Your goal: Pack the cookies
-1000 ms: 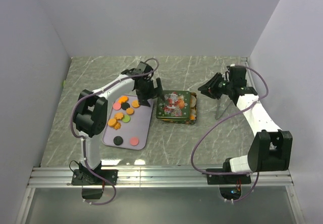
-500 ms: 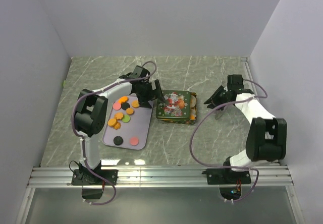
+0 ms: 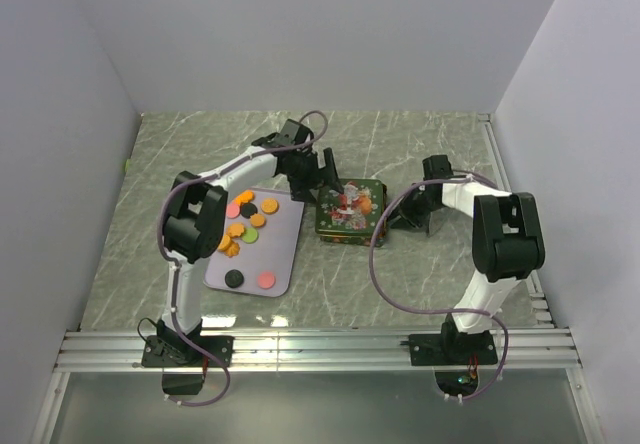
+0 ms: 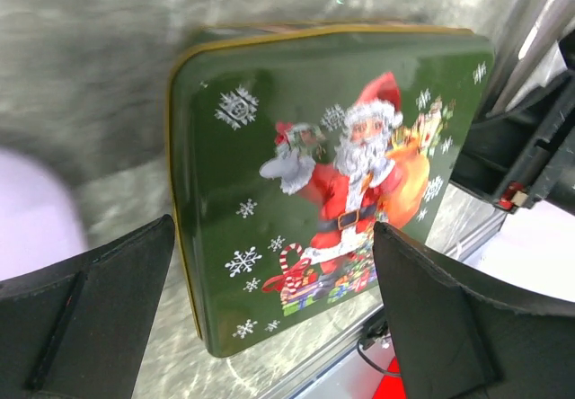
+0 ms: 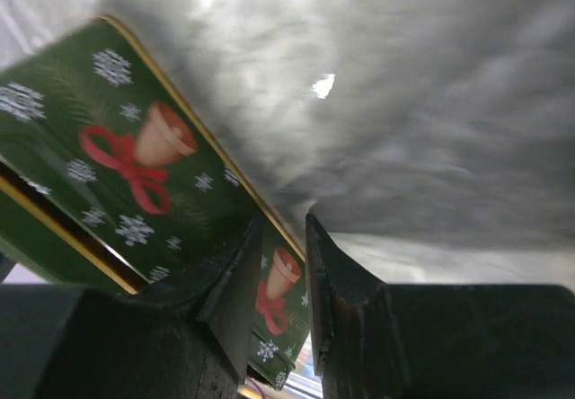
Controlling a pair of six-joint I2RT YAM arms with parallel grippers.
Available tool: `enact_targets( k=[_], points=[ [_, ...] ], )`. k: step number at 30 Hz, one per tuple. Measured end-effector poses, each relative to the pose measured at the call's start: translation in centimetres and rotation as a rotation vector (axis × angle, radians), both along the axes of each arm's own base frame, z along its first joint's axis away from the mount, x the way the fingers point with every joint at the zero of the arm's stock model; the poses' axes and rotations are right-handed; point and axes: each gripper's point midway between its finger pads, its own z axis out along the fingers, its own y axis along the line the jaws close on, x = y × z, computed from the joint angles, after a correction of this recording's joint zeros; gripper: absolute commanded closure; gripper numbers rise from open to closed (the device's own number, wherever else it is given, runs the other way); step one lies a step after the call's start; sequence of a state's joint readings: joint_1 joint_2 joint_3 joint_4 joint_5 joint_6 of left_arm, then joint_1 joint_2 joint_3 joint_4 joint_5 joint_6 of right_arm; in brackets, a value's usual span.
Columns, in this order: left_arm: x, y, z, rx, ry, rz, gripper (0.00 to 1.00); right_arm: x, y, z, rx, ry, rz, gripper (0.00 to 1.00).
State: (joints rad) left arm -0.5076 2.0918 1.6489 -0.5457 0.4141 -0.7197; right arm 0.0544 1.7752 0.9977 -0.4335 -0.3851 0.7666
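Cookies (image 3: 250, 234), mostly orange with a few pink, black and green ones, are lying loose on a lilac tray (image 3: 280, 249). The tray is sitting on the counter (image 3: 400, 274) just beside the left hand (image 3: 320, 176), on the side facing away from the right hand (image 3: 398, 216). None of them is sitting in either hand.

Between the two hands a green tin (image 3: 348, 211) is resting flat with its Santa lid on. The left hand is hovering over the tin's far-left corner. In the left wrist view its fingers (image 4: 90, 300) are standing wide apart with nothing between them, and the lid (image 4: 314, 174) is filling the space beyond the left hand (image 4: 269, 305).

The right hand is reaching low across the counter, and its tip is sitting against the tin's right side. In the right wrist view its fingers (image 5: 225, 300) are drawn close together, leaving only a thin slit. The tin's bell-printed wall (image 5: 117, 174) is showing right past the right hand (image 5: 283, 246). Whether those fingers are pinching the tin's edge or only resting next to it cannot be told.
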Motion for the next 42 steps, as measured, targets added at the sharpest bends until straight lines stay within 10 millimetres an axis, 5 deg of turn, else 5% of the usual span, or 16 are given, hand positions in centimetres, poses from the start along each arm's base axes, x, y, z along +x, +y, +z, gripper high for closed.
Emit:
enact_targets(
  k=[5,17,24,31,38,42],
  points=[
    [-0.9,-2.0,0.0,0.007,0.003,-0.044,0.02,0.5,1.3,0.0,0.019,-0.017,0.027,0.67],
    [0.0,-2.5,-0.2,0.030,0.007,-0.034,0.02,1.0,1.1,0.0,0.026,-0.015,0.019,0.69],
    [-0.7,-3.4,-0.1,0.020,0.012,-0.056,0.02,2.0,-1.5,0.7,-0.142,-0.018,0.013,0.70],
    [-1.4,-4.0,0.0,0.015,0.015,-0.074,0.02,2.3,-2.8,6.1,-0.186,-0.147,0.014,0.71],
    [-1.2,-4.1,0.2,0.011,0.012,-0.071,0.02,1.5,1.9,14.1,0.106,-0.441,0.113,0.71],
    [-1.2,-4.1,0.2,0.011,0.014,-0.068,0.02,-0.2,4.4,13.7,0.296,-0.485,0.152,0.75]
  ],
)
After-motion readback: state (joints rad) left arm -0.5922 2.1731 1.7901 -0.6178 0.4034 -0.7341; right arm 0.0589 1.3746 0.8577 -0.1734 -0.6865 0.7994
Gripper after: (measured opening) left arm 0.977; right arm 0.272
